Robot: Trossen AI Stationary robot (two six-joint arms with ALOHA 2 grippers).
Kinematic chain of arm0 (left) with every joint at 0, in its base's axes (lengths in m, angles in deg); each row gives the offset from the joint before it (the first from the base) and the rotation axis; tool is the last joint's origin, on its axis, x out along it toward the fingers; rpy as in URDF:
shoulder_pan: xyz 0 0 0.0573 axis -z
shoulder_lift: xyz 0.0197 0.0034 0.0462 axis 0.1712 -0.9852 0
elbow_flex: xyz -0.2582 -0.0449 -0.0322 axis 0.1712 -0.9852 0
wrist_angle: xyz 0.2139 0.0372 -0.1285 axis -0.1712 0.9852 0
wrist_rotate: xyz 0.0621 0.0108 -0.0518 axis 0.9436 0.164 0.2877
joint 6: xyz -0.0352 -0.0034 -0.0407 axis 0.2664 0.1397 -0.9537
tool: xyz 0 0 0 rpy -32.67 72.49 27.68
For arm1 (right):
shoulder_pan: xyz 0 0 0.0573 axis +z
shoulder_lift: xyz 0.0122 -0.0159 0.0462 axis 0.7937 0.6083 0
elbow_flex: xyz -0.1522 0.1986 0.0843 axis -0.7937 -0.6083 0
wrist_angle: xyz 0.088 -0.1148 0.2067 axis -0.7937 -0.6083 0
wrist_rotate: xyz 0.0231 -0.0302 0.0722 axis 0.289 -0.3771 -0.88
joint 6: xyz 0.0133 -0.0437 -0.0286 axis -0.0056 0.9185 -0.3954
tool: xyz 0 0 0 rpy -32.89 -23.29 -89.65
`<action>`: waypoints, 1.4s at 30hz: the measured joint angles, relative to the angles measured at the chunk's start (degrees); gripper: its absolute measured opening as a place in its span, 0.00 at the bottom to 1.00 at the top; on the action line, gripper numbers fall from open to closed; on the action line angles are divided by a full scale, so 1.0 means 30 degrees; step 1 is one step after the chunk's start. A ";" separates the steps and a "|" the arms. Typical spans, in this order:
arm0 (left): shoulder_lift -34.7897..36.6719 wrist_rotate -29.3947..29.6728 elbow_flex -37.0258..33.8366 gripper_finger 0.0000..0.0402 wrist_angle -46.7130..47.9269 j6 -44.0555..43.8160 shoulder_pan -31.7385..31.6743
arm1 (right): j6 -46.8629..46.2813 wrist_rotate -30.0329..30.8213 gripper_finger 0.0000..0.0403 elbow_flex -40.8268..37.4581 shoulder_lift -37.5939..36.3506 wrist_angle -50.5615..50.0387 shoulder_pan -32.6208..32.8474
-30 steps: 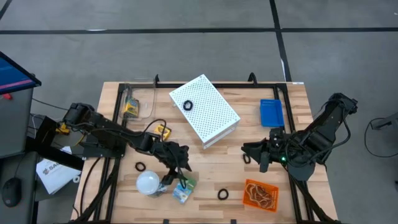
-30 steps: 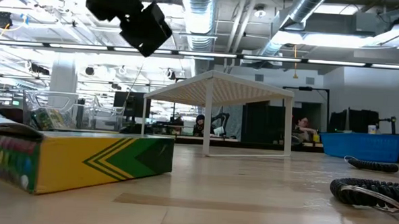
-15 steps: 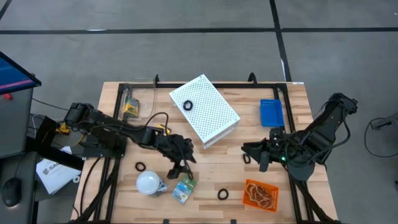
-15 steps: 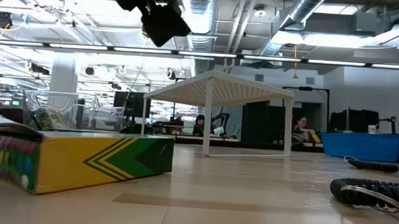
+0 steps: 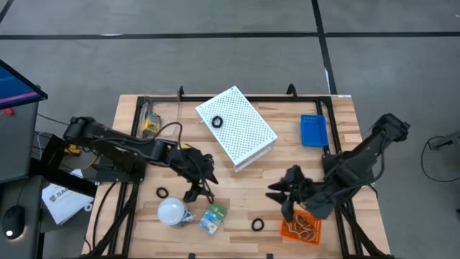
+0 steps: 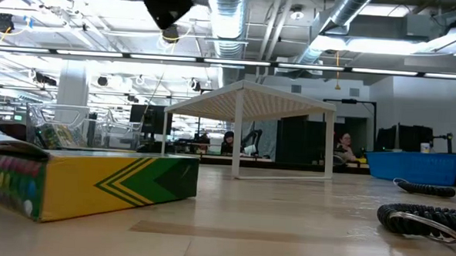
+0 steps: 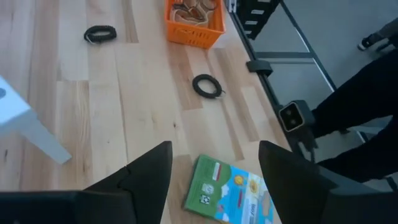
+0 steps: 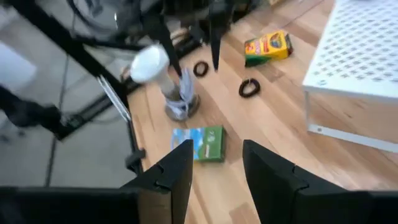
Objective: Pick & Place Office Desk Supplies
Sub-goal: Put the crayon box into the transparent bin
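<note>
Risk: my left gripper (image 5: 199, 188), fingers wide and empty, hangs centre-left above the green crayon box (image 5: 212, 219) at lower centre; descending, I could clip the white bulb (image 5: 172, 211). Right gripper (image 5: 282, 201) open, lower right.

Even overhead light, soft shadows; right wrist view blurred; ceiling lamps glare.

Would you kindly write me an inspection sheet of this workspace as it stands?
Surface: wooden table, dry.
Job's things: crayon box lies at the front; black ring beside it; orange basket holds rubber bands.
Clutter: white perforated box, white bulb, blue tray.
End effectors: left end effector open above the table; right end effector open by the basket.
Cables: black cable along the left arm.
Surroundings: grey floor.
</note>
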 joint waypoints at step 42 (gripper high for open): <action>-1.2743 0.3718 1.8133 0.67 1.7328 0.2504 0.5598 | 0.1770 0.1569 0.42 0.0025 -0.0014 0.2078 0.0287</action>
